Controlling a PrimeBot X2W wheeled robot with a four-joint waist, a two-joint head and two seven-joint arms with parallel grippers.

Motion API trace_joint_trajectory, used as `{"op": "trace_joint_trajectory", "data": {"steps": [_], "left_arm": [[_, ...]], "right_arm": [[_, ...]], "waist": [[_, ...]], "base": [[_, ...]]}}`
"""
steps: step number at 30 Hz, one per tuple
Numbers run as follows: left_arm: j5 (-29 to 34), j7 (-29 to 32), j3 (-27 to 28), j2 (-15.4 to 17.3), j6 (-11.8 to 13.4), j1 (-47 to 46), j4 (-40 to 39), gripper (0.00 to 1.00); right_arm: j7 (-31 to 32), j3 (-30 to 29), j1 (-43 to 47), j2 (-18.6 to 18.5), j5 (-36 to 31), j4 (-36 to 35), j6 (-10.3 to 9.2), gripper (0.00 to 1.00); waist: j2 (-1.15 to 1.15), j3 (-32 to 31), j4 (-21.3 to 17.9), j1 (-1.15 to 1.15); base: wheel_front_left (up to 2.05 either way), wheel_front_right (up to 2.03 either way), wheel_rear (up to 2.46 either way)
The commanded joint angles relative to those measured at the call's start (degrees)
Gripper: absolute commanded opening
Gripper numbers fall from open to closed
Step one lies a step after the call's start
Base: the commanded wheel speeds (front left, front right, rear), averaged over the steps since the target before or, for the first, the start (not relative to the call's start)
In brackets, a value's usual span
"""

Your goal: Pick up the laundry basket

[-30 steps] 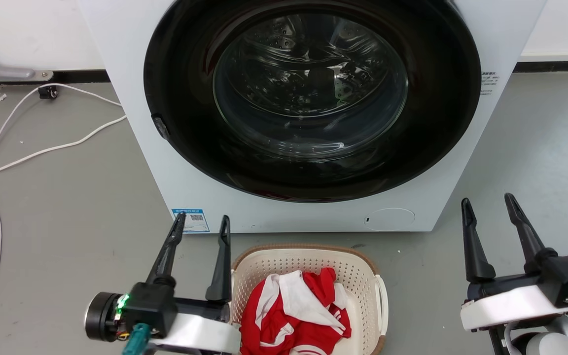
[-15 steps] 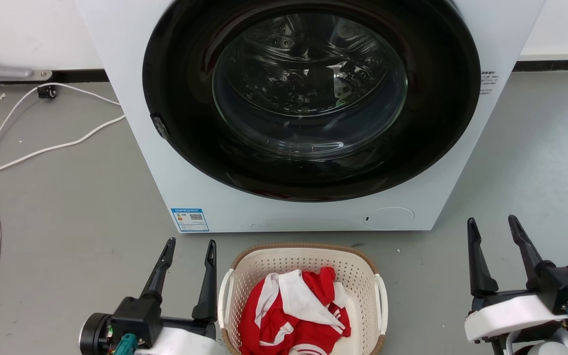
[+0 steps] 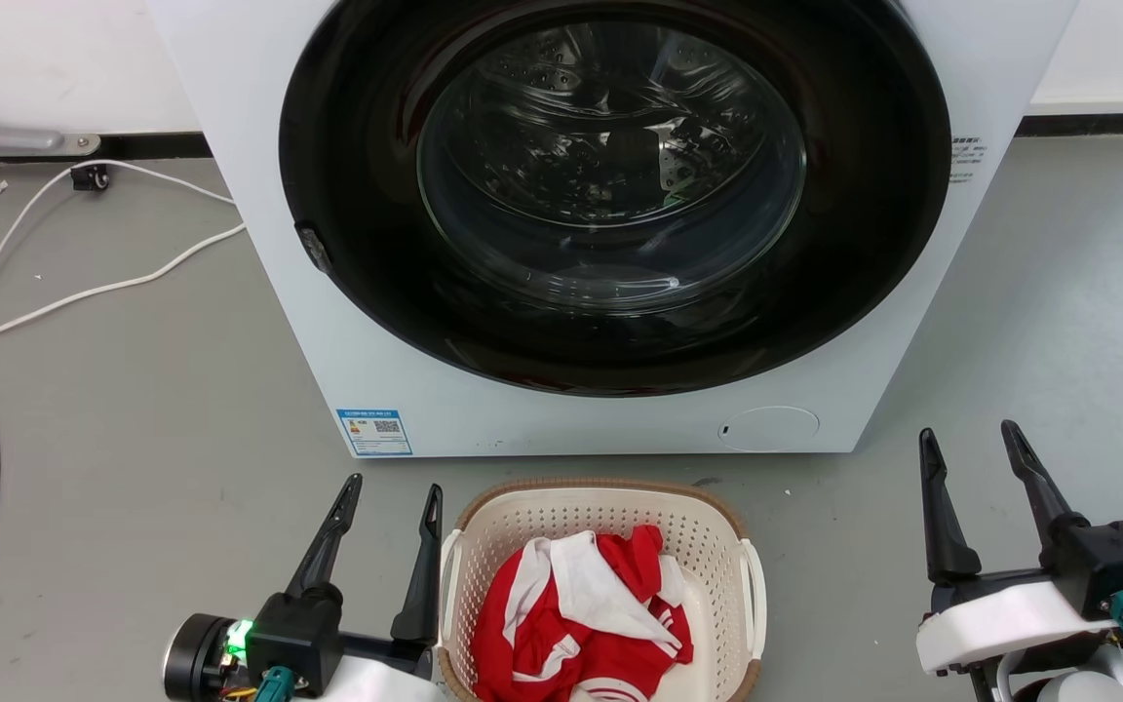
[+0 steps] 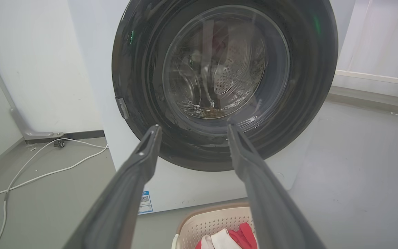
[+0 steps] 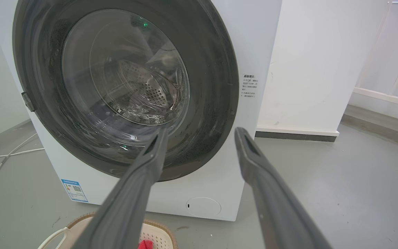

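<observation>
Head view: your basket sits on the floor at 6 o'clock, before the washer, unlifted. Your left gripper, just beside its 9 o'clock side, and right gripper, well off at 3 o'clock, both gape empty; grasp and lift remain.

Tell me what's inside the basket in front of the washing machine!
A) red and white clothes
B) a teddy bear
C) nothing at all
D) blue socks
A: the head view shows red and white clothes bunched up inside the cream laundry basket.
</observation>
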Motion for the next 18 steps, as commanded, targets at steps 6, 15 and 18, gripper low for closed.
{"op": "trace_joint_trajectory", "data": {"steps": [6,15,18], "left_arm": [[0.4,-0.2,0.7,-0.4,-0.7,0.4,0.2,1.00],[0.6,-0.2,1.4,-0.6,-1.3,0.4,0.0,1.00],[0.4,-0.2,1.6,-0.6,-1.5,0.3,0.6,1.00]], "right_arm": [[-0.2,0.0,-0.5,0.0,0.6,-0.2,-0.02,1.00],[-0.2,0.2,-0.6,0.0,1.1,-0.3,-0.02,1.00],[-0.2,0.5,-1.0,0.0,1.9,0.0,-0.02,1.00]], "waist": [[0.00,0.1,0.1,0.00],[0.00,0.5,0.2,0.00],[0.00,1.4,0.0,0.00]], "base": [[0.00,0.00,0.00],[0.00,0.00,0.00],[0.00,0.00,0.00]]}}
